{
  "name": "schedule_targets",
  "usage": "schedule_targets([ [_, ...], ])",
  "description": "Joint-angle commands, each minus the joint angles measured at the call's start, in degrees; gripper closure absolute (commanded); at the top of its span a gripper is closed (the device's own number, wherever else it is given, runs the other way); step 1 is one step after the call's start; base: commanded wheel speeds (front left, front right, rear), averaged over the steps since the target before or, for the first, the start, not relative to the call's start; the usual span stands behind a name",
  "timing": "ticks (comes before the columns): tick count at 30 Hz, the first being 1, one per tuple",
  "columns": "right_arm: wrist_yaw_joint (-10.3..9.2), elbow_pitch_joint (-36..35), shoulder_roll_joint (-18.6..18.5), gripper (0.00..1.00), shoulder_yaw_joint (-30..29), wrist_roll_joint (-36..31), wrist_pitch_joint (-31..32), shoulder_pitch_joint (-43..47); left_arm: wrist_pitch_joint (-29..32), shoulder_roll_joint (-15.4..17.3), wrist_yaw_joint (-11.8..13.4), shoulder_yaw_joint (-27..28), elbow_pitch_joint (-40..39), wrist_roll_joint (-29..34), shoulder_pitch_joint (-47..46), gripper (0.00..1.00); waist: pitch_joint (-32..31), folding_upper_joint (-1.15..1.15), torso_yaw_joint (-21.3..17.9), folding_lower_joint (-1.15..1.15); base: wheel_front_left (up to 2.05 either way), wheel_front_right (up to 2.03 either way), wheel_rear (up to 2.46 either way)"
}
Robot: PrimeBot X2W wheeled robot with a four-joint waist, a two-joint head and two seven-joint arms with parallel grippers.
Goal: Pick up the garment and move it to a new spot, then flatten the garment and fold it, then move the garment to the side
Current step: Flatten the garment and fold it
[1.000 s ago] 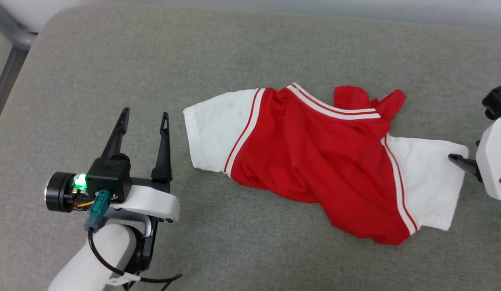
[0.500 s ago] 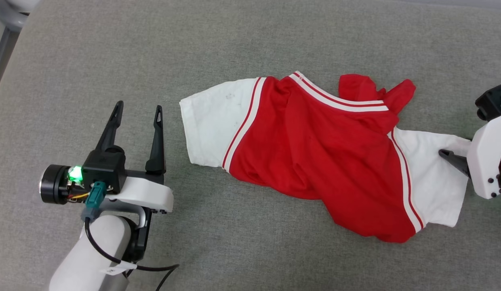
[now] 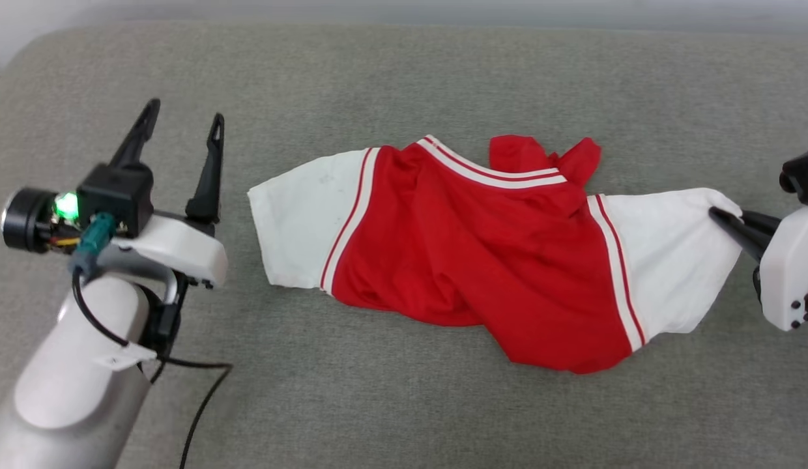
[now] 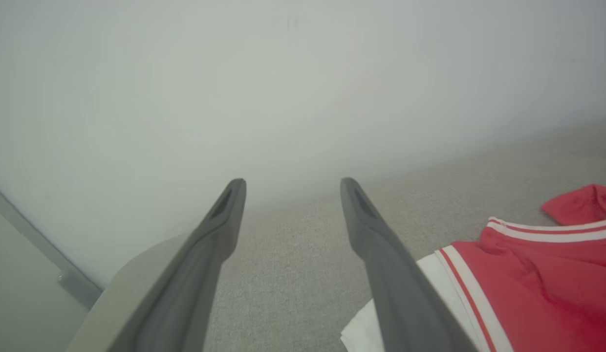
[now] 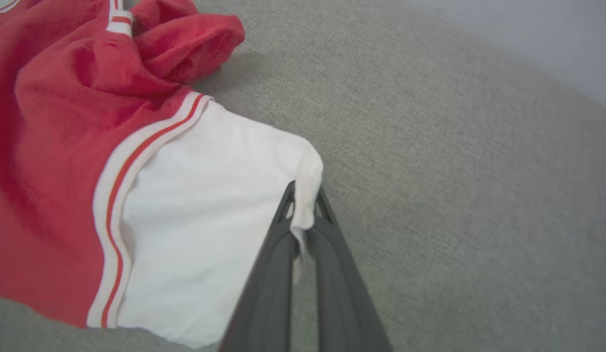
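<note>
Garment (image 3: 469, 260), a red T-shirt with white sleeves, lies rumpled on a grey cushion (image 3: 404, 404) at centre. Its long axis runs sleeve to sleeve, nine to three o'clock. The knit looks soft and light and would likely sag and stretch, so cuffs or shoulder seams suit gripping. At three o'clock the right gripper (image 3: 726, 215) pinches its white sleeve edge. At nine the left gripper (image 3: 179, 140) stands spread and empty. A bunched red fold points toward twelve.
</note>
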Motion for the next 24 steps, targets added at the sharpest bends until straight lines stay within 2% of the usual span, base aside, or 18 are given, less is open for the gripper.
schedule_targets([
  [1,-0.06,-0.9,-0.2,1.0,-0.3,-0.1,-0.6,1.4,1.1,0.7,-1.0,-0.3,0.5,-0.1,-1.5,0.0,-0.7,0.0,-1.4,0.0,0.0,0.0,0.0],
  [10,-0.06,-4.6,0.0,1.0,-5.3,-2.0,-2.7,7.4,13.7,5.1,-10.3,-4.8,4.1,0.0,-11.5,0.0,-0.7,0.0,-4.8,0.0,0.0,0.0,0.0],
  [13,-0.07,-5.8,0.2,1.0,-7.6,-2.8,-2.8,9.6,18.7,5.5,-12.9,-6.3,5.7,-1.0,-14.1,0.0,-0.3,0.0,-5.6,0.0,0.0,0.0,0.0],
  [19,-0.06,-8.5,0.9,1.0,-12.5,-4.5,-2.1,14.0,32.5,6.7,-15.5,-9.5,10.4,-5.6,-18.2,0.0,0.9,0.0,-7.0,0.0,0.0,0.0,0.0],
  [24,-0.06,-10.9,1.7,1.0,-16.5,-6.0,-0.9,17.1,42.6,8.4,-16.1,-12.3,13.5,-10.5,-19.9,0.0,2.2,0.0,-8.1,0.0,0.0,0.0,0.0],
])
